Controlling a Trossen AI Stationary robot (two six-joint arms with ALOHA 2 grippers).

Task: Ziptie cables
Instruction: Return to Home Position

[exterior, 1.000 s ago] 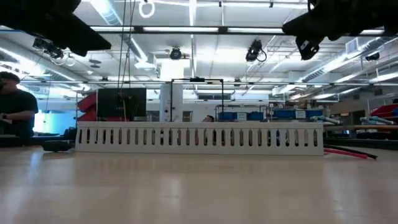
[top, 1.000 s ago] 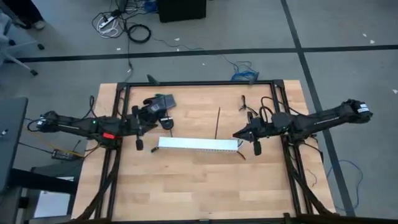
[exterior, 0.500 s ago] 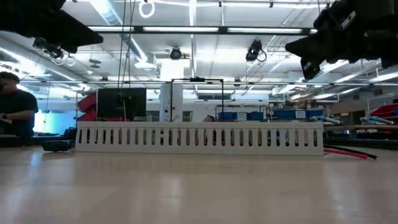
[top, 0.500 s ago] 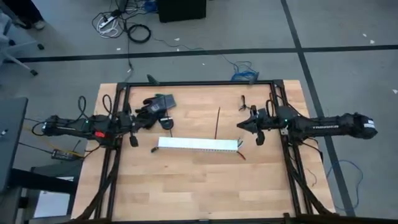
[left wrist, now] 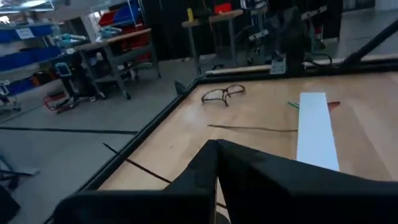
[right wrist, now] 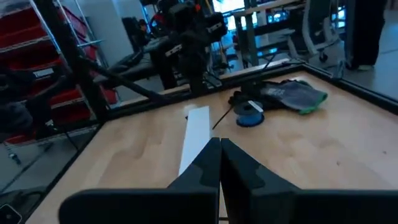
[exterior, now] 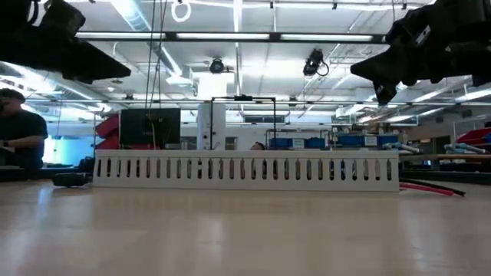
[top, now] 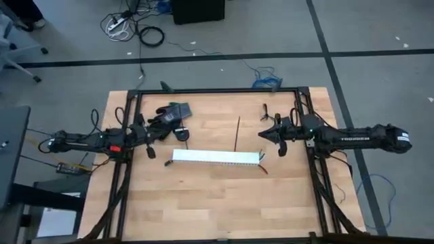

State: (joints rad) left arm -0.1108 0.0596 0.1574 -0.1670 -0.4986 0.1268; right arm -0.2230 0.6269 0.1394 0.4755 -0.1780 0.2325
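Observation:
The cables, thin red and white wires, lie on the table at the right end of a long white slotted channel; their red strand shows in the low view. The ziptie, a thin black strap, lies flat just beyond the channel and also shows in the left wrist view. My left gripper hovers shut above the table's left side, left of the channel. My right gripper hovers shut above the right side, right of the ziptie. Neither holds anything.
A dark glove-like heap with a blue roll lies at the far left, close to my left gripper. A pair of dark-framed glasses lies at the far right. Bare wood stretches between the channel and the near edge. A person stands in the room behind.
My left gripper has drawn back toward the table's left edge. My right gripper has drawn back a little toward the right and far edges as its arm straightened. The channel, ziptie and cables have stayed where they were.

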